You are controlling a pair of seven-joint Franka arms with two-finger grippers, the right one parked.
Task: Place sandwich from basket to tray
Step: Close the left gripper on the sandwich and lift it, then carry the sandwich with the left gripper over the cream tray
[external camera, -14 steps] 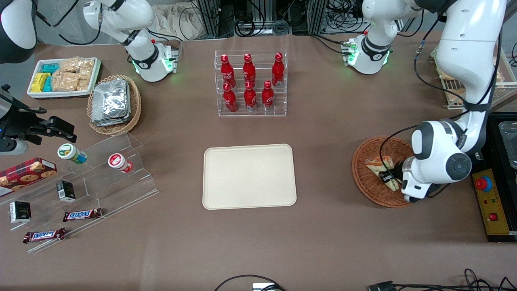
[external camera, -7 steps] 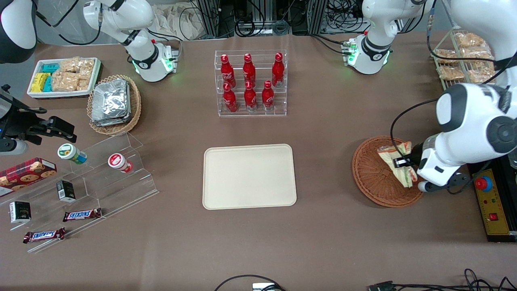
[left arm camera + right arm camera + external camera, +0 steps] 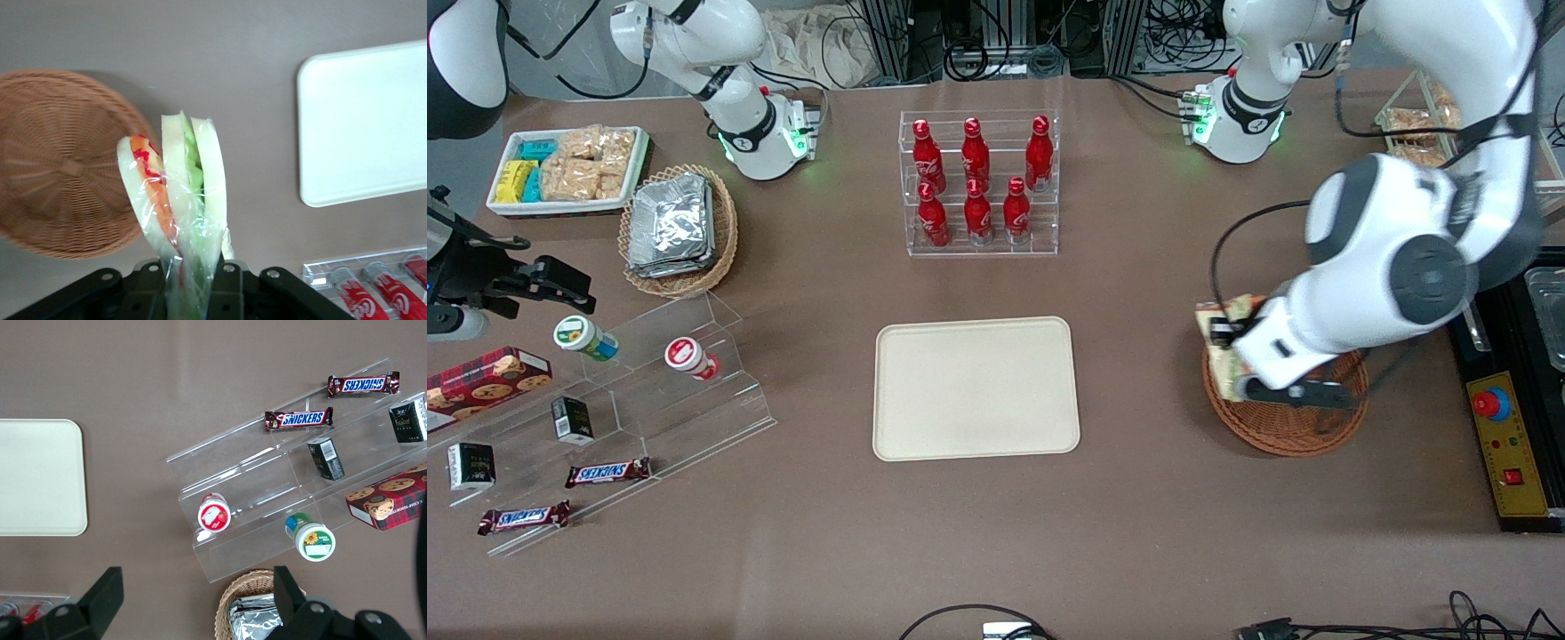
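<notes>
My left gripper [image 3: 1221,342] is shut on the sandwich [image 3: 1225,354], a plastic-wrapped wedge of white bread with green and orange-red filling. It holds the sandwich in the air above the rim of the reddish-brown wicker basket [image 3: 1294,424], on the side nearest the tray. In the left wrist view the sandwich [image 3: 177,193] stands pinched between the black fingers [image 3: 150,290], with the basket [image 3: 57,163] below, nothing showing in it, and the tray [image 3: 363,127] nearby. The cream-beige tray [image 3: 975,388] lies bare at mid-table.
A clear rack of red bottles [image 3: 978,182] stands farther from the front camera than the tray. A yellow control box [image 3: 1507,449] with a red button sits beside the basket. A clear stepped shelf with snacks [image 3: 618,409] lies toward the parked arm's end.
My left gripper has lifted the sandwich out of the basket and carried it sideways toward the tray, from the basket's middle to over its tray-side rim.
</notes>
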